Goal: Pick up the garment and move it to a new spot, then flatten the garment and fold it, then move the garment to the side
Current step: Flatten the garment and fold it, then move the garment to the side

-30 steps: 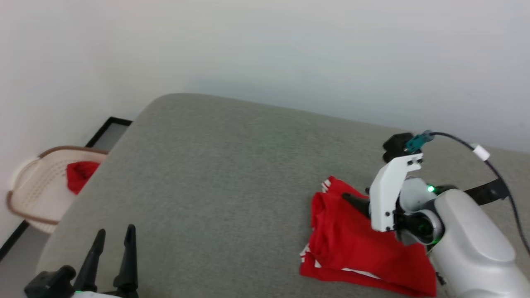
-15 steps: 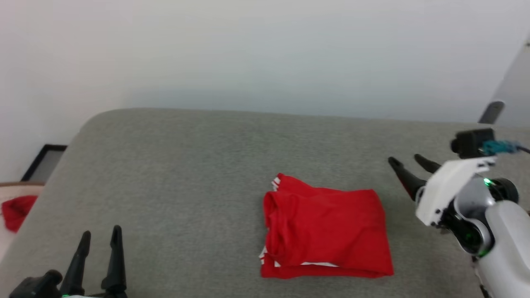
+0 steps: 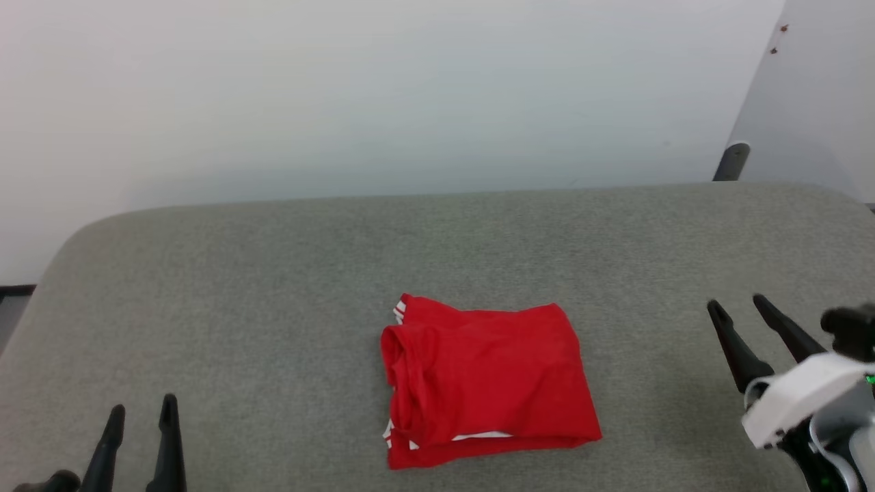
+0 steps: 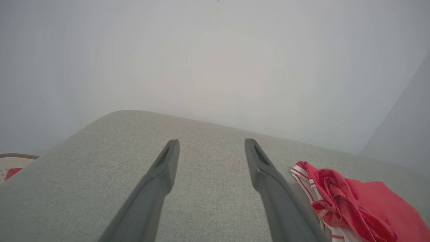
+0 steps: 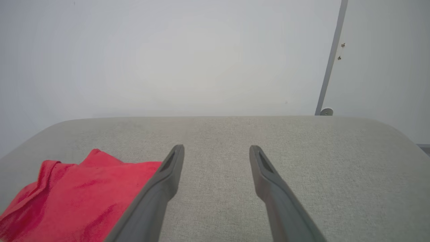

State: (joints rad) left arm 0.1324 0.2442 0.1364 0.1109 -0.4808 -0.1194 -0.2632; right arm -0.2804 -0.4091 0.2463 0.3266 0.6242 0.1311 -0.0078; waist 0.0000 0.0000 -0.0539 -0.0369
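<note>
The garment (image 3: 485, 379) lies folded into a compact red rectangle on the grey cushioned surface (image 3: 273, 273), with white and striped trim peeking out at its left edge. In the left wrist view the garment (image 4: 356, 205) sits at the lower right; in the right wrist view the garment (image 5: 77, 198) sits at the lower left. My left gripper (image 3: 140, 406) is open at the lower left, well apart from the cloth. My right gripper (image 3: 737, 304) stands open to the right of it, touching nothing. The left gripper (image 4: 211, 143) and the right gripper (image 5: 216, 148) both hold nothing between their fingers.
A pale wall rises behind the grey surface. A door edge with a dark stop (image 3: 731, 160) stands at the back right. A basket rim with a bit of red cloth (image 4: 11, 164) shows beyond the surface's left end. Bare grey surface surrounds the garment.
The camera has swung right, so the basket left the head view. My right gripper has come off the folded garment and drawn back to its right; the garment lies where it was.
</note>
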